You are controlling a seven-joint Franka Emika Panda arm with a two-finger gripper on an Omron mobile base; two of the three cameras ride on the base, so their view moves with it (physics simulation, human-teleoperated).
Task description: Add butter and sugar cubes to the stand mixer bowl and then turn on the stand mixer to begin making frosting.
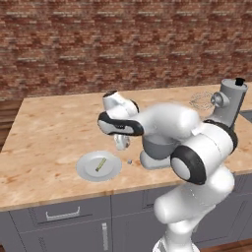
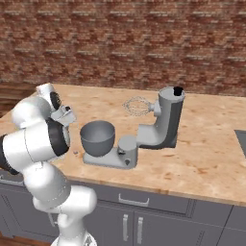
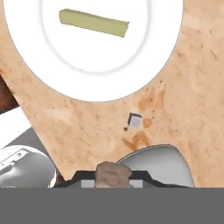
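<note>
The olive-yellow butter (image 3: 94, 22) stick lies on a pale round plate (image 3: 92, 70), also seen as butter (image 1: 100, 164) on the plate (image 1: 88, 170) near the counter's front edge. One tiny sugar cube (image 3: 134, 120) sits on the wood beside the plate, between plate and gripper; it is the speck (image 1: 130, 161) here. My gripper (image 1: 121, 144) hangs above the counter just right of the plate, fingers closed on a brownish lump held between them (image 3: 113, 171). The grey bowl (image 2: 97, 136) stands on the stand mixer (image 2: 163, 125) base, head tilted up, whisk (image 2: 137, 105) raised, black knob (image 2: 178, 90) on top.
The wooden counter (image 1: 44, 133) runs back to a brick wall. Grey cabinet drawers (image 1: 61, 214) sit below its front edge. My own arm (image 1: 167, 125) arches over the counter between plate and mixer and hides the bowl in the left base view.
</note>
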